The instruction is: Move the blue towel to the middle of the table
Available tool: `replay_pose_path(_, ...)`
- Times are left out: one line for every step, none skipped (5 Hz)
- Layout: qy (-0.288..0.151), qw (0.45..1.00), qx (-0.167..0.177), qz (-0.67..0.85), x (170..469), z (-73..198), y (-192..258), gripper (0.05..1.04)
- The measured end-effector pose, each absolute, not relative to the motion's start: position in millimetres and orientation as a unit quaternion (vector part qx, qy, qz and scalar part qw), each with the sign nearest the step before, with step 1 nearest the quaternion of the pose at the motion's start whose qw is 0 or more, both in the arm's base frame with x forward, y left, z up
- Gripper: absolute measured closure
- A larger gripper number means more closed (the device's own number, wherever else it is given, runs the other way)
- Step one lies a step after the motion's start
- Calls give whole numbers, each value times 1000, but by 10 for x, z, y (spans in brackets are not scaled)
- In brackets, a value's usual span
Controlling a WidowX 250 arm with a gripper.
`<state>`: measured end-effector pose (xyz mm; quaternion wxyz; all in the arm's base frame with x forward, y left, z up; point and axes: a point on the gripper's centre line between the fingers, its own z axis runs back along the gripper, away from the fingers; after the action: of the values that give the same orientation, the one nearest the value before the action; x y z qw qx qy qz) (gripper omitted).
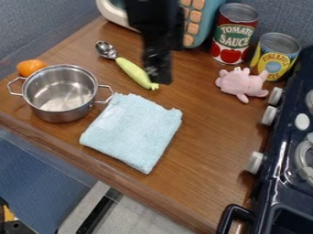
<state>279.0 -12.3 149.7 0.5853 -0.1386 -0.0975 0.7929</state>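
The dark blue stove (281, 176) is closest, at the bottom right, with white knobs on its side. On the brown counter (207, 137), a shiny silver pot (60, 93) sits at the left. It has two loop handles, and you can look right down to its shiny bottom. At the back are two cans with silver tops: a red can (234, 34) with tomatoes drawn on it, and a yellow and blue can (275, 57) next to it. The labels say tomato sauce and pineapple.

The black arm (153, 16) comes in from the top edge and hangs down. Its pincer (159, 75) points down above the counter, beside the green handle of the spoon (133, 71). It is blurry, so I can't tell if it is spread or pressed together.

The folded light blue towel (136, 130) lies flat on the counter, lower than the pincer and closer to the camera. The two are apart. The towel's top left corner is right by the pot's handle. A pink toy (243, 84) lies to the right, near the cans.
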Motion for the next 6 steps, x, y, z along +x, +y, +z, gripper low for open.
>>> replay_pose_path(-95,578,-123,801,2454,1350,18,83)
replay_pose_path(-79,560,-89,820,2297,1090,170,83)
replay_pose_path(-67,563,-51,822,2311,832,213,83)
replay_pose_path(-71,569,-40,818,2379,681,248,83)
replay_pose_path(-72,576,-30,814,2458,575,267,83)
replay_pose_path(-63,592,-30,803,2508,504,180,84)
